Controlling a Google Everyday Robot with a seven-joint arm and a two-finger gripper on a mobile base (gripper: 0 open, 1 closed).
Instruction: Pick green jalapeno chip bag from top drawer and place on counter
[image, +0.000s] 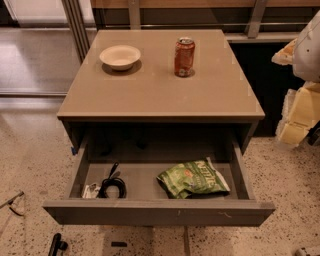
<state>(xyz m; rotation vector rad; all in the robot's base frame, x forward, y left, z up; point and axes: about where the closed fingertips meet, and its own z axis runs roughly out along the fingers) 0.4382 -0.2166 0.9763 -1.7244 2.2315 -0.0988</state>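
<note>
Crinkled green jalapeno chip bag (194, 178), white lettering, flat in open top drawer (160, 212); gripper (299, 114) at right edge, fully open.

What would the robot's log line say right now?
drawer open | bag inside, right part | can, bowl on counter | gripper at right edge, apart from bag

chip bag (194, 178) in drawer (150, 212), gripper (295, 120) rt edge

Speckled terrazzo floor (287, 175), slanted metal posts (75, 25) at the back, warm dim light.
</note>
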